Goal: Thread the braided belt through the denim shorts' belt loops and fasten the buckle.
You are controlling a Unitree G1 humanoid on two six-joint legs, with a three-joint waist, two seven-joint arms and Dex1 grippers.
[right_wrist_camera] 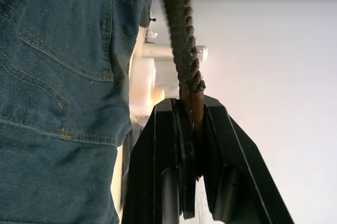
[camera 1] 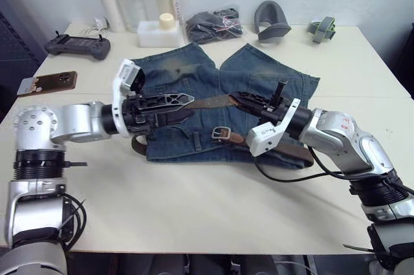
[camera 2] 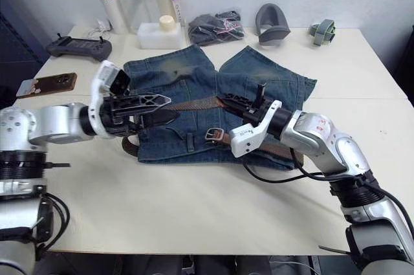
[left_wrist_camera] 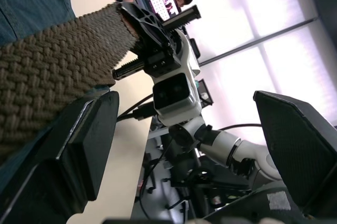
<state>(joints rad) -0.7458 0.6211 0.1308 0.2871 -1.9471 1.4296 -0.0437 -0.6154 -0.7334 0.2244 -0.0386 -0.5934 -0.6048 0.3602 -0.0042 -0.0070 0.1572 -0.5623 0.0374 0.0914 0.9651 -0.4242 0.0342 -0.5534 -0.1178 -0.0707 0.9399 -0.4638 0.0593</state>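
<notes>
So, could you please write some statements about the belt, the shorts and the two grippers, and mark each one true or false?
1. The right gripper is shut on the braided belt. True.
2. The buckle lies on the denim shorts. True.
3. The left gripper is shut on the buckle. False: it is open, with the belt strap beside one finger.
4. The shorts hang off the table's edge. False: they lie flat on it.
5. A phone lies on the table to the robot's left. True.
</notes>
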